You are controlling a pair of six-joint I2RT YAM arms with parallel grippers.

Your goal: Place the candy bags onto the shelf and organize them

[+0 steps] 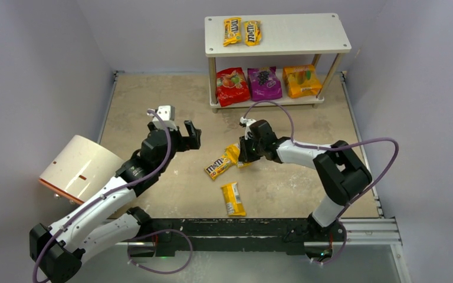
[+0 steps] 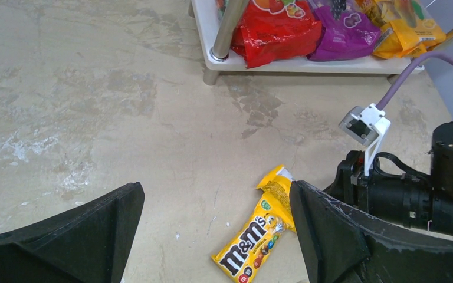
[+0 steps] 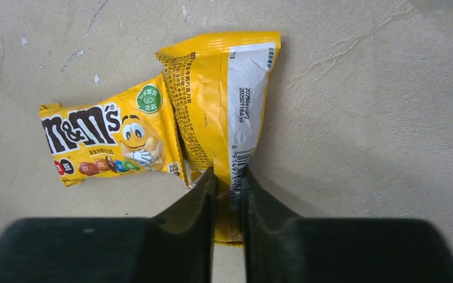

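Note:
The white two-tier shelf (image 1: 330, 36) stands at the back. Two yellow M&M's packets (image 1: 242, 32) lie on its top tier. The red pouch (image 1: 232, 86), purple pouch (image 1: 264, 83) and orange pouch (image 1: 302, 81) sit on the lower tier. Three more M&M's packets lie on the table. My right gripper (image 3: 229, 174) is shut on the near end of a back-side-up packet (image 3: 224, 100), which lies low on the table. A face-up packet (image 3: 109, 138) touches it on the left. The third packet (image 1: 233, 198) lies nearer the front. My left gripper (image 2: 212, 194) is open and empty, above and left of the pair.
A white cylinder with an orange rim (image 1: 79, 168) lies on its side at the left edge. The right arm's wrist and camera (image 2: 413, 188) are close to my left gripper's right finger. Grey walls enclose the table on three sides.

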